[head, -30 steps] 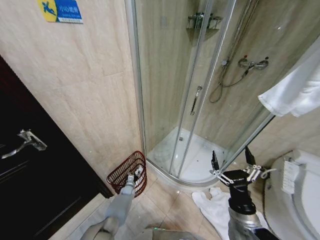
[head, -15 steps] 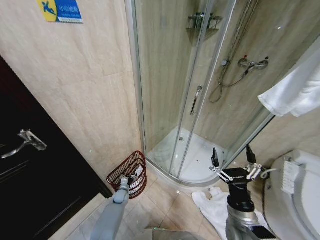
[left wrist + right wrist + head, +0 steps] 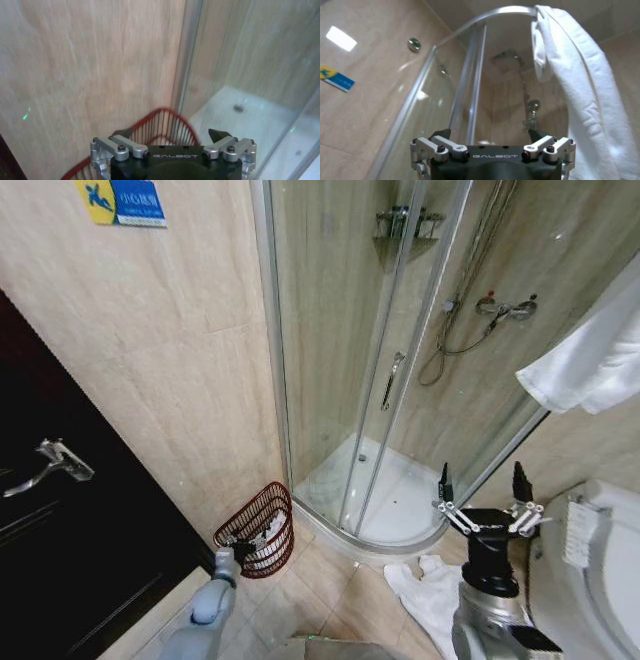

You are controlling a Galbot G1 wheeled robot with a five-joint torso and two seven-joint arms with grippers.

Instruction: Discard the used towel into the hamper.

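— What's the hamper (image 3: 257, 531) made of, from where you sit?

— Dark red open wire, half-round, with a thicker rim. I can see straight through its sides. It's standing against the beige stone-look wall, on the tiled floor just beside the curved shower tray. Something pale lies inside; I can't tell what.

— And the towels?

— One white terry towel (image 3: 575, 86) hangs over the shower's curved metal rail, thick and nubbly. Another white towel on the floor (image 3: 432, 596) is crumpled by the toilet, in front of the glass enclosure.

— Your grippers?

— My left gripper (image 3: 170, 134) sits low, near the hamper, fingers apart and empty; its wrist camera looks at the red rim past the fingertips. My right gripper (image 3: 483, 480) is raised above the floor towel, fingers spread wide, holding nothing.
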